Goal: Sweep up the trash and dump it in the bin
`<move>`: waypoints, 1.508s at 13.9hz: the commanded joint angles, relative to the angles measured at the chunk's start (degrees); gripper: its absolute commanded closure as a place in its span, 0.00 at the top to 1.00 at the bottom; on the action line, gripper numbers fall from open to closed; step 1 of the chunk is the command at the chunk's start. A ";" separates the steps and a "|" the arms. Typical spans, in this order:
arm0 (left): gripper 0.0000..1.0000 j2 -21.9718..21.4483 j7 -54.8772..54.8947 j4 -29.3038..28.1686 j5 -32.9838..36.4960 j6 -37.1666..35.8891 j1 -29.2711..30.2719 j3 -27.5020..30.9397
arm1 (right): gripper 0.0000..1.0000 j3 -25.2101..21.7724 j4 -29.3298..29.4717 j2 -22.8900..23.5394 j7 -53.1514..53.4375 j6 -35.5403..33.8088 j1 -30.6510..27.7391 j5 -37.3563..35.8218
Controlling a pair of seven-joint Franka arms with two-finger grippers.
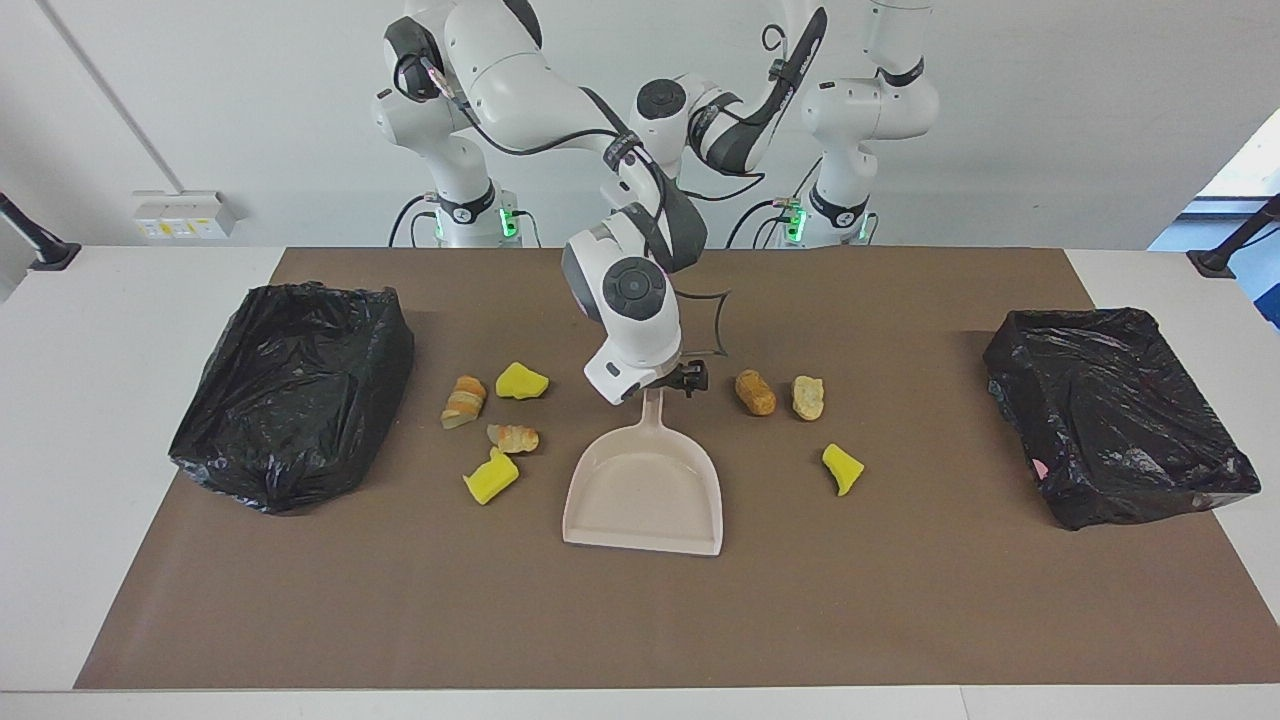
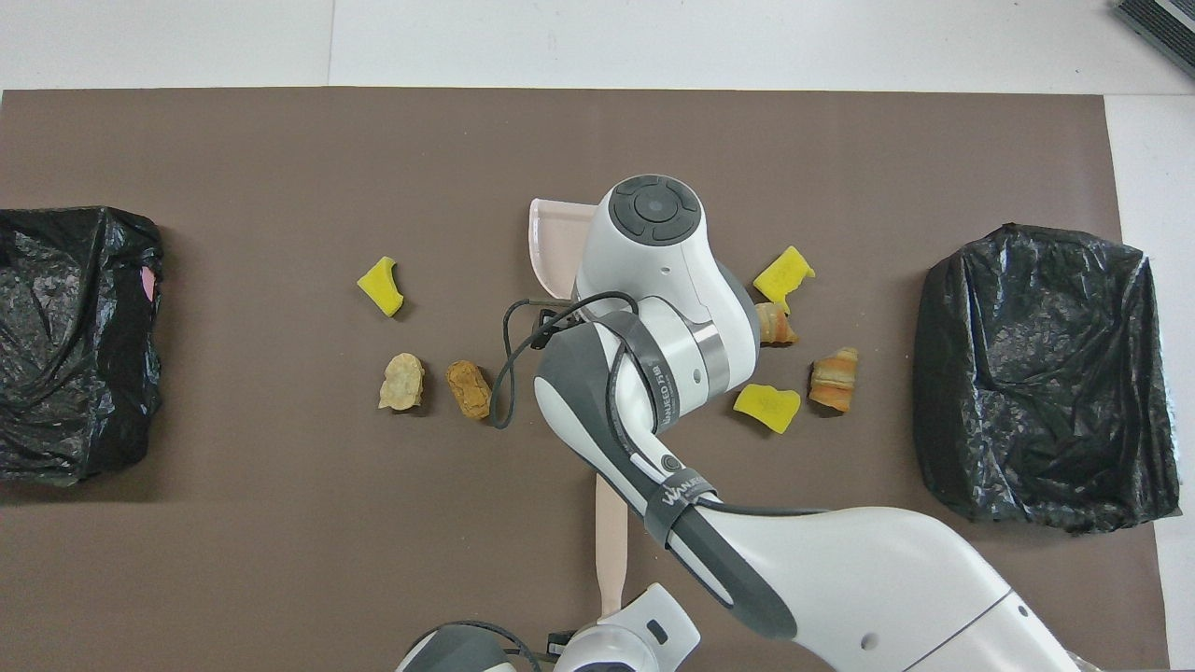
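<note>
A beige dustpan (image 1: pixel 645 490) (image 2: pixel 555 247) lies flat mid-mat, handle toward the robots. My right gripper (image 1: pixel 657 383) stands open at the handle's end, one finger on each side. The trash is small lumps on the mat. Toward the right arm's end lie two yellow chunks (image 1: pixel 521 381) (image 1: pixel 490 479) and two bread pieces (image 1: pixel 464 401) (image 1: pixel 513 437). Toward the left arm's end lie two bread pieces (image 1: pixel 755 392) (image 1: pixel 808 397) and a yellow chunk (image 1: pixel 842 468). My left gripper (image 2: pixel 609 616), at the mat's near edge, is shut on a beige stick (image 2: pixel 611 532).
Two bins lined with black bags stand on the brown mat, one at the right arm's end (image 1: pixel 290 395) (image 2: pixel 1041 373) and one at the left arm's end (image 1: pixel 1115 415) (image 2: pixel 75 345). In the overhead view the right arm covers most of the dustpan.
</note>
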 commanded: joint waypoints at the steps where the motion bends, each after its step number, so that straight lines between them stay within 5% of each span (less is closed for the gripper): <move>1: 0.00 -1.57 1.20 -0.44 -0.87 -3.17 0.80 -0.26 | 1.00 -0.18 -2.01 -1.50 0.11 1.24 0.04 0.84; 5: 0.00 -6.74 4.36 -0.09 -0.08 -11.94 2.03 0.53 | 0.99 -0.18 -1.48 -1.85 -0.24 1.06 0.04 0.14; 8: 0.00 -13.87 13.73 0.00 0.01 -21.52 2.39 7.79 | 0.50 -0.18 -1.48 -2.03 -0.33 1.15 -0.05 0.14; 11: 0.00 -17.29 22.18 0.17 0.88 -25.49 2.56 17.02 | 0.28 -0.18 -1.57 -2.03 -0.24 1.15 -0.05 0.14; 13: 0.00 -17.31 28.60 1.31 5.52 -28.22 2.56 24.58 | 0.00 -0.18 -1.57 -2.12 0.81 1.07 0.04 0.22; 16: 0.00 -14.86 34.85 3.68 10.28 -27.62 4.30 30.14 | 0.00 -0.18 -1.39 -2.21 2.48 0.89 0.04 0.23; 21: 0.00 -3.53 42.06 13.33 16.78 -26.03 7.48 37.34 | 0.00 -0.18 -1.22 -2.29 2.31 0.54 0.04 -0.12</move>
